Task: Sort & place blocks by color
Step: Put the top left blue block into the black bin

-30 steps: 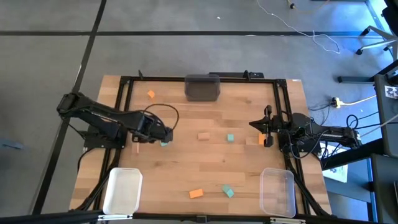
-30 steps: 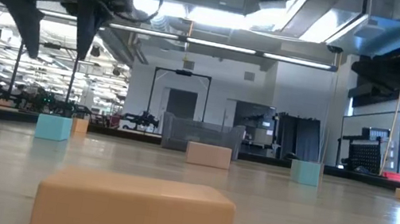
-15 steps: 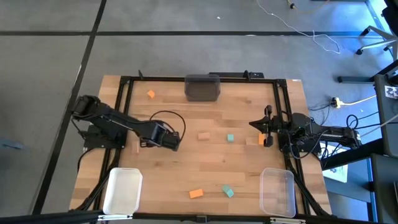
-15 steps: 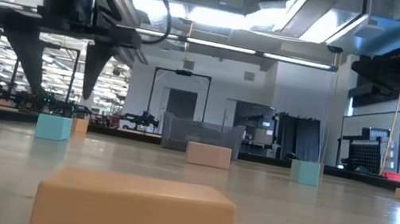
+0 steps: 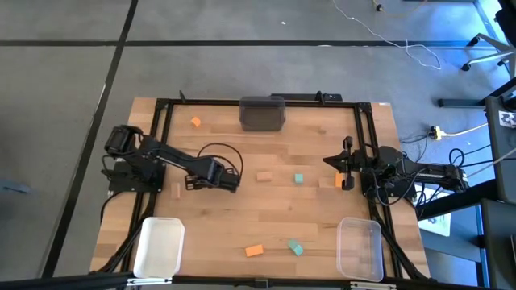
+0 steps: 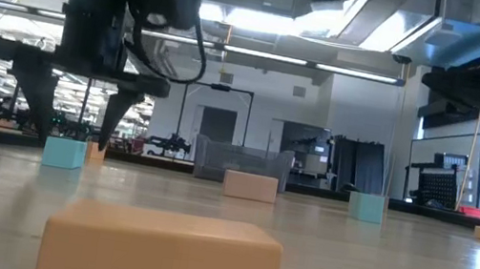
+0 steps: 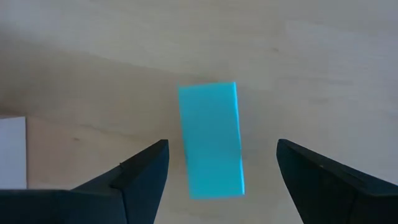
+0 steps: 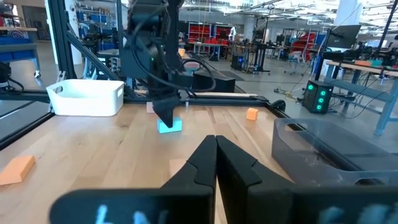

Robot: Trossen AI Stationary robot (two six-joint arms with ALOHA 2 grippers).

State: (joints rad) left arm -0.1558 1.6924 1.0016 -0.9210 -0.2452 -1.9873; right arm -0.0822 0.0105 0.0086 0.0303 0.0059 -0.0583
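Observation:
My left gripper (image 7: 217, 177) is open and points down over a teal block (image 7: 211, 140) that lies flat on the table. Its fingers stand on either side of the block without touching it. In the low view the fingertips (image 6: 76, 133) hang just above that block (image 6: 63, 153). In the high view the left gripper (image 5: 219, 180) hides it. Other blocks lie apart on the table: two tan (image 5: 264, 176), two teal (image 5: 299, 179), three orange (image 5: 196, 122). My right gripper (image 8: 216, 158) is shut and waits at the table's right side (image 5: 347, 173), next to an orange block (image 5: 338, 182).
A dark grey bin (image 5: 263, 113) sits at the far edge, a white bin (image 5: 158, 246) at the near left corner, and a clear bin (image 5: 359, 248) at the near right. A black frame (image 5: 161, 129) borders the table. Bare wood lies between the blocks in the middle.
My left gripper has moved a little toward the table's right and come down over the teal block, staying open. The arm has stretched out farther from its base. The blocks and the right arm have kept still.

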